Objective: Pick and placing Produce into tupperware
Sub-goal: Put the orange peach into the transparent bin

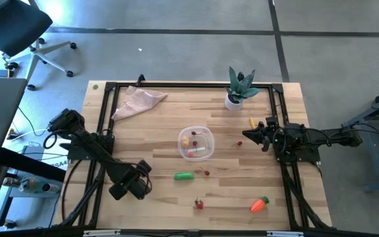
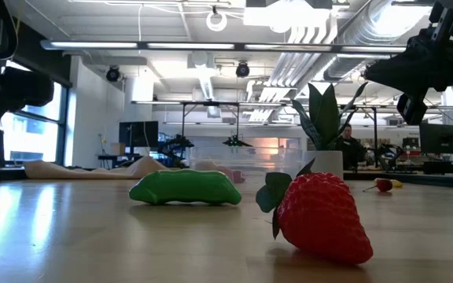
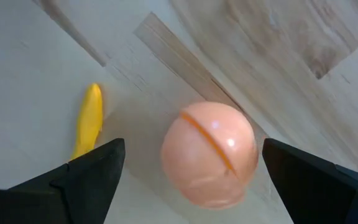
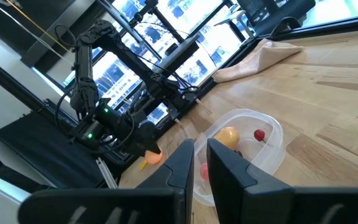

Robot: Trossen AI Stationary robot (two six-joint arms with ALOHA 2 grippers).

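Observation:
My left gripper (image 1: 133,185) hangs open over the table's near left part, pointing down. In the left wrist view its fingers (image 3: 98,168) stand wide on either side of an orange ball (image 3: 209,154) on the wood, without touching it. A yellow piece (image 3: 89,121) lies beside the ball. The clear round tupperware (image 1: 196,143) sits mid-table with a few small pieces inside. A green pepper (image 1: 184,176), a strawberry (image 1: 199,204) and a carrot (image 1: 260,205) lie nearer the front edge. My right gripper (image 4: 201,163) waits shut at the right side, pointing level toward the tupperware.
A spiky potted plant (image 1: 239,91) stands at the far right and a beige cloth (image 1: 137,102) lies at the far left. Small red bits (image 1: 206,172) and a yellow piece (image 1: 251,122) are scattered around the tupperware. A black frame (image 1: 176,85) borders the table.

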